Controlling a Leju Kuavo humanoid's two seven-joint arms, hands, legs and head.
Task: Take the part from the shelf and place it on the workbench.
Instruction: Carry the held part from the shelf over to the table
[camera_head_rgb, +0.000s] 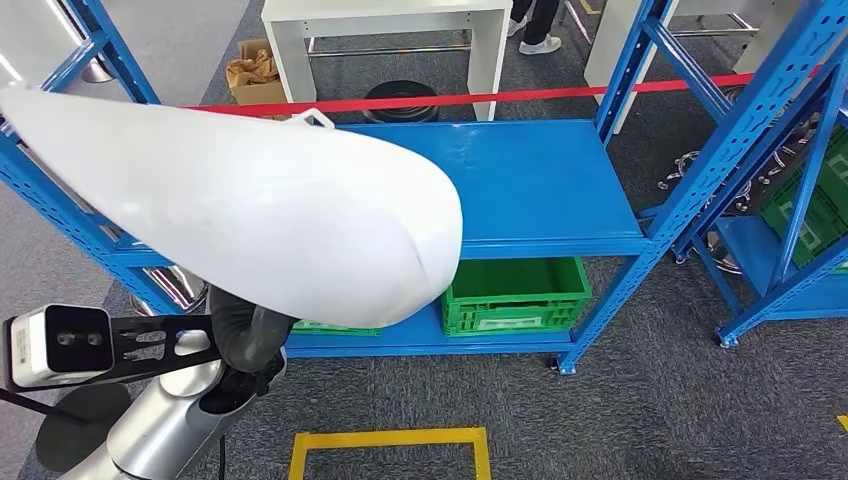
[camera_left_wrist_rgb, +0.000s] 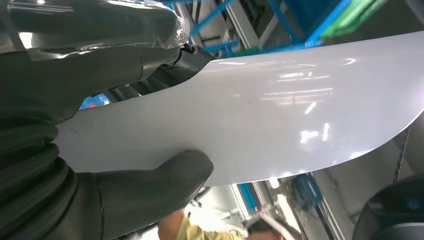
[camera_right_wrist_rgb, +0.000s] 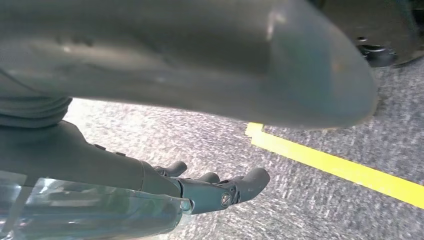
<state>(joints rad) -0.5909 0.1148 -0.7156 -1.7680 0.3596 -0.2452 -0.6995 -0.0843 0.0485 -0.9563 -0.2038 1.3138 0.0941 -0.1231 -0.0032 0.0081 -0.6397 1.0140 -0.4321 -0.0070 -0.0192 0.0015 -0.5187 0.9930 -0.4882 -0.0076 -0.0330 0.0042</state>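
We judged the broad white part (camera_head_rgb: 250, 215), clamped at its near edge by the left hand (camera_left_wrist_rgb: 115, 195), light, stiff and slippery, while the right hand (camera_right_wrist_rgb: 210, 190) hung empty, fingers loosely apart.

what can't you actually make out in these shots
- Head view: the white part covers the left hand and much of the blue shelf.
- Head view: green crate, label too small to read.
- Left wrist view: left hand holds the part; its far end is cut off.
- Right wrist view: right hand, thumb blurred.
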